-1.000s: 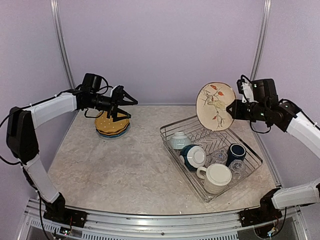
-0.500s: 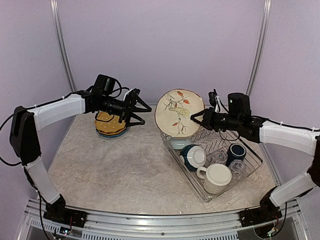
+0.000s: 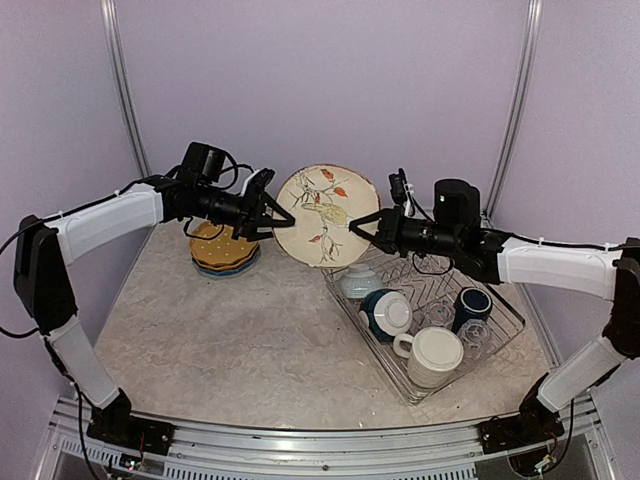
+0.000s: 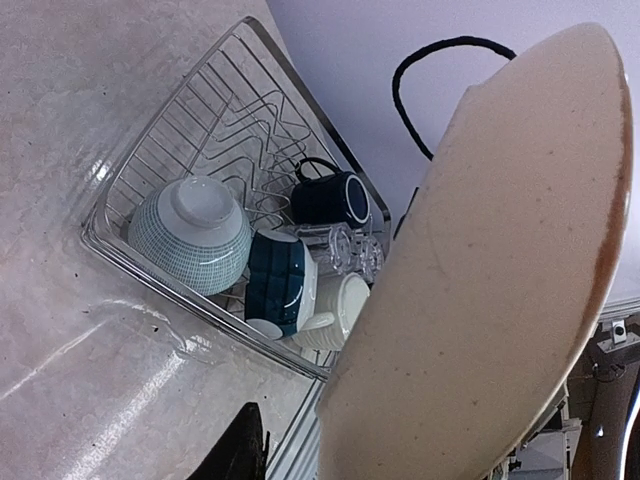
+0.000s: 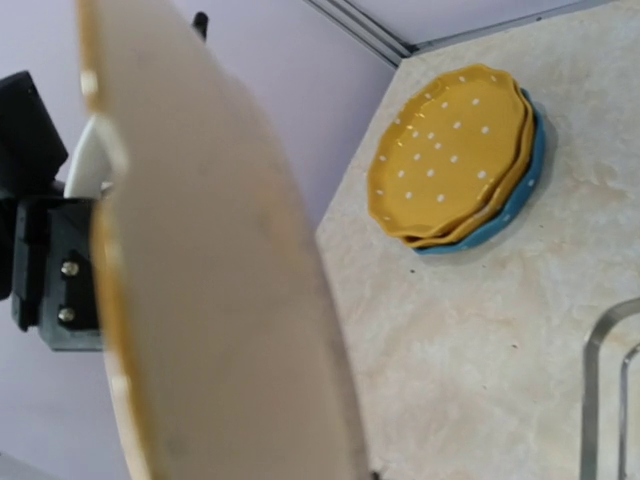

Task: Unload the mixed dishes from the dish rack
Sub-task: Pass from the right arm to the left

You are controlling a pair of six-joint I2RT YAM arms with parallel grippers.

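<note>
Dish rack of rectangular silver wire sits nearest, on the right, with a large cream ceramic mug inside. Beyond it, a round cream floral plate hangs on edge in mid-air. The right gripper is clamped on its right rim. The left gripper is at its left rim, and I cannot tell whether it grips. Farthest left, a yellow dotted plate tops a stack.

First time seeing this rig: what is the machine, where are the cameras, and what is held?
Two robot arms are bolted at the near edge of a table. One picture looks down from above; the other two come from a camera on each wrist. The right arm has its jaws shut on a floral plate in mid-air, and the left arm has its jaws at the opposite edge. On the table: a yellow-and-blue plate stack and a dish rack holding bowls, mugs and glasses.
</note>
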